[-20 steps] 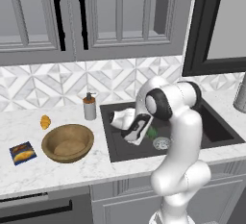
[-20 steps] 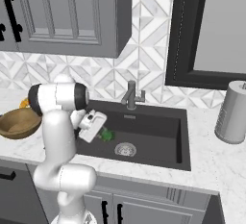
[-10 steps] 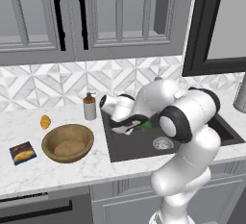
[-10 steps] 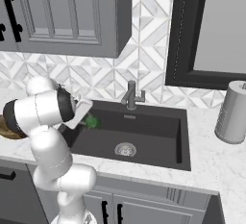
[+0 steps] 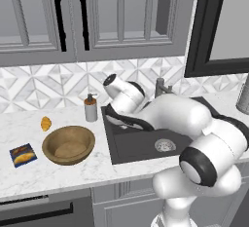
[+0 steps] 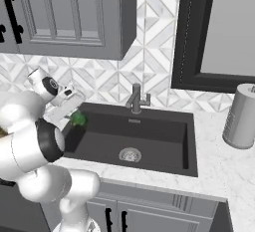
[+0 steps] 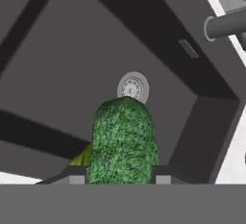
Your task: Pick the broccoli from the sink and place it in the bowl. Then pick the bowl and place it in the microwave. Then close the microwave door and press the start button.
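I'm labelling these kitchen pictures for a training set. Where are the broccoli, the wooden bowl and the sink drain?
broccoli (image 7: 124, 141), hand view, middle of the green floret.
bowl (image 5: 68, 144), left base view, bare inside of the bowl.
drain (image 6: 129, 154), right base view, centre of the round metal drain.

Flat, even rendered light is falling everywhere; shadows are staying faint, though the sink (image 6: 130, 141) perhaps is looking dim.
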